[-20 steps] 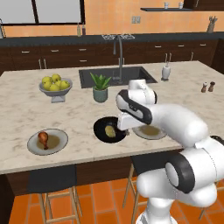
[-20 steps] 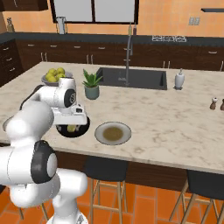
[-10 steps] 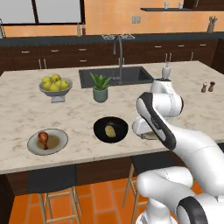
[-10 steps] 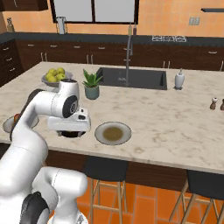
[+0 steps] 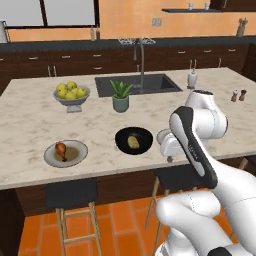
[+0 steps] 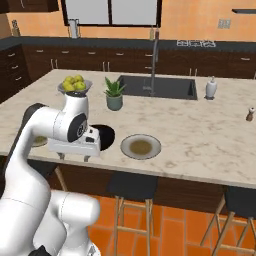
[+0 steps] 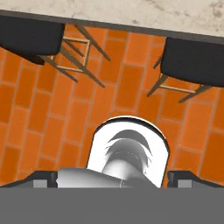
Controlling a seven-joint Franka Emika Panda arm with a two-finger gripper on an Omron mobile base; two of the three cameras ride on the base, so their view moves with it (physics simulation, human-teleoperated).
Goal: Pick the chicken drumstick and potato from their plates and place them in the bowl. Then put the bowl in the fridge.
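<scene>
While the potato (image 5: 133, 142) lies in the black bowl (image 5: 122, 145) on the desk (image 5: 30, 125), long axis running roughly away from the near edge, the chicken drumstick (image 5: 61, 149) rests on its plate (image 5: 77, 156) to the left, bone end toward the front. The second plate (image 6: 154, 146) sits bare. The hand (image 6: 73, 157) hangs empty past the desk's front edge, fingers spread wide; no writing is readable.

Potato (image 5: 133, 142) in bowl (image 5: 123, 145), drumstick (image 5: 61, 149) (plated)
</scene>
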